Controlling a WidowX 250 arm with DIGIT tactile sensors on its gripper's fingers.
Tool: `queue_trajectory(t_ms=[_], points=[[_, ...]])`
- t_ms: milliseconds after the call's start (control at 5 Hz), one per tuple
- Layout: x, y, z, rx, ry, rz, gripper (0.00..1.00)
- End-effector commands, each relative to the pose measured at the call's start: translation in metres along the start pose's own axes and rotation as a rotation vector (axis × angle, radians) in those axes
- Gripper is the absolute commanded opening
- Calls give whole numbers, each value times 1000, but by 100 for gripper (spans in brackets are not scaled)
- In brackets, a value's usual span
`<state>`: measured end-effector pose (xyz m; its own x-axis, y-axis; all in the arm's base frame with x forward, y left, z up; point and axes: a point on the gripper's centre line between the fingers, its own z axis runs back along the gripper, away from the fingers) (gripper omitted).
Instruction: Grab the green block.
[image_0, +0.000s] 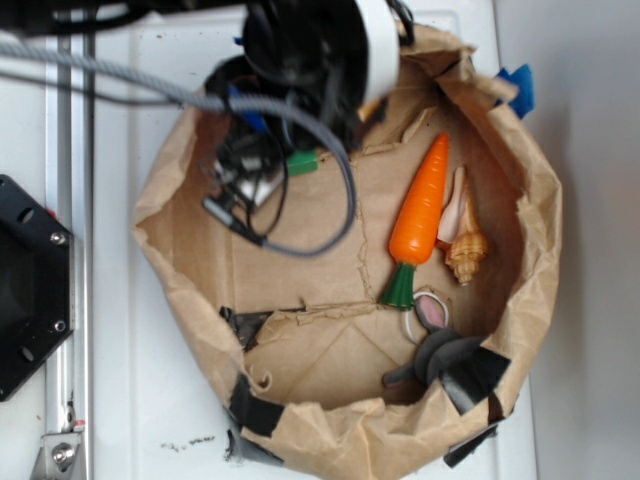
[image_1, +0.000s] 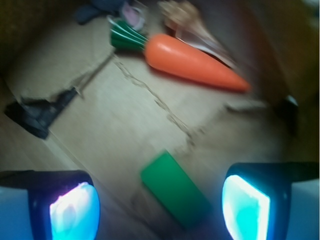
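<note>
Black WidowX gripper with glowing blue-lit finger pads (image_1: 160, 207) is spread wide, holding nothing, jaws apart at either lower corner of the wrist view. Flat bright-green rectangular block (image_1: 175, 190) lies between the pads, a bit nearer the right one, skewed diagonally, touching neither. Looks like a pre-grasp line-up; wrist may need a turn to square up with the block's long sides, then descend.

Ahead of the gripper, well apart: orange plastic toy carrot with dark-green cone top (image_1: 192, 60), beyond it a blurred tan seashell (image_0: 465, 250). Grey plush toy mouse (image_0: 440, 345) farther off.

Everything sits in a crumpled, torn brown paper bag flattened into a tray (image_0: 330, 440), patched with black tape, its walls ringing the gripper. Bag rests on a white tabletop (image_0: 130, 400); metal rail and black mount at the side. Wrist view is motion-blurred.
</note>
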<state>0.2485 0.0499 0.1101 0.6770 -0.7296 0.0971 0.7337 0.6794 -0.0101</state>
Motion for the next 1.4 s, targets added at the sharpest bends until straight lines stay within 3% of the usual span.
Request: queue_trajectory(t_ms=[0,200,400,800,1000,1200], points=[[26,-15,9,-12,-87,-101,100],[7,-15,-8,-54,-5,-198,100],[-12,-10,-18,-48,42,-269,100],[-24,-16,-14,-59,56,-276,100],[-29,-15,-17,-46,64,-281,100],[-34,1,-23,48,92,-299,100]])
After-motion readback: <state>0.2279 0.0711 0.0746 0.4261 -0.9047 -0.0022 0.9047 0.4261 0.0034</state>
